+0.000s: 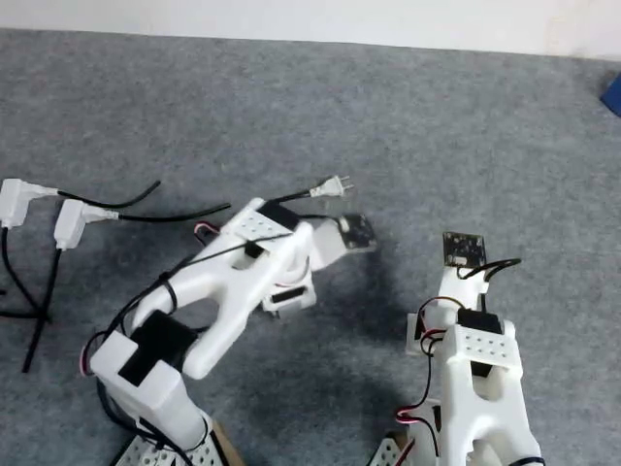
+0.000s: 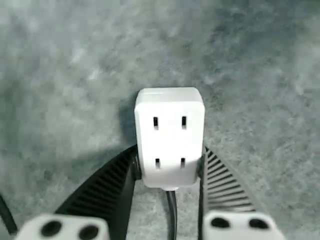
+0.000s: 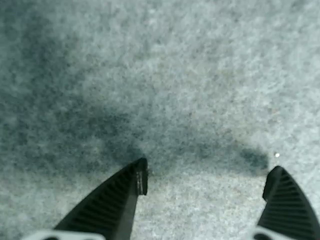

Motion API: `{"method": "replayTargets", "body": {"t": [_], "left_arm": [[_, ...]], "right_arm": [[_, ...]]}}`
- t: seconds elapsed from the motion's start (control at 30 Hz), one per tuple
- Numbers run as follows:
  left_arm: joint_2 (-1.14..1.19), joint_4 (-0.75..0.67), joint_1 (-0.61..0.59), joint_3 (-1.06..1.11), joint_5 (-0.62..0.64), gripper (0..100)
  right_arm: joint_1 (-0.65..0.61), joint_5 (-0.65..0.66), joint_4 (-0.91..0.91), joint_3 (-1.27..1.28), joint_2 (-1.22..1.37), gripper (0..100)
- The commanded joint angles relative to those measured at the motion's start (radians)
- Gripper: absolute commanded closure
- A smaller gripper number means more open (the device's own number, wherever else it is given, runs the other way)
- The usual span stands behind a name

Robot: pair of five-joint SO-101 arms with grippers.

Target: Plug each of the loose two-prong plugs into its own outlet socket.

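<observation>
Two-prong plug (image 1: 335, 184) lies upper centre, prongs pointing right, nearest the left gripper (image 2: 169, 159), which clamps the outlet block (image 2: 169, 125). Right gripper (image 3: 208, 172) stands open.

One loose plug (image 1: 335, 184); one outlet socket (image 2: 169, 137); two white cable ends (image 1: 15, 199) (image 1: 70, 221), possibly sockets; two arms (image 1: 223, 291) (image 1: 480, 379).

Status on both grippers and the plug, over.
Left gripper shut on outlet socket. Right gripper open, empty, above carpet. Loose two-prong plug lying on carpet, ungripped.
</observation>
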Motion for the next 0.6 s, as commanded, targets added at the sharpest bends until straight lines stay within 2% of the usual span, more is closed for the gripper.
{"method": "replayTargets", "body": {"t": [0.0, 0.2, 0.4, 0.47, 0.57], "left_arm": [[-0.008, 0.075, 0.088, 0.005, -0.127, 99], [-0.008, 0.163, 0.159, 0.038, -0.262, 99], [-0.022, 0.164, 0.156, 0.045, -0.195, 99], [-0.059, 0.164, 0.156, 0.045, -0.18, 96], [-0.14, 0.166, 0.156, 0.045, -0.149, 84]], "right_arm": [[-0.007, 0.014, 0.007, -0.005, 0.007, 64.2], [-0.007, 0.014, 0.007, -0.005, 0.007, 64.2], [-0.007, 0.037, 0.007, -0.005, 0.007, 64.2], [-0.007, 0.037, 0.007, -0.005, 0.007, 64.2], [-0.007, 0.037, 0.007, -0.005, 0.007, 64.2]]}}
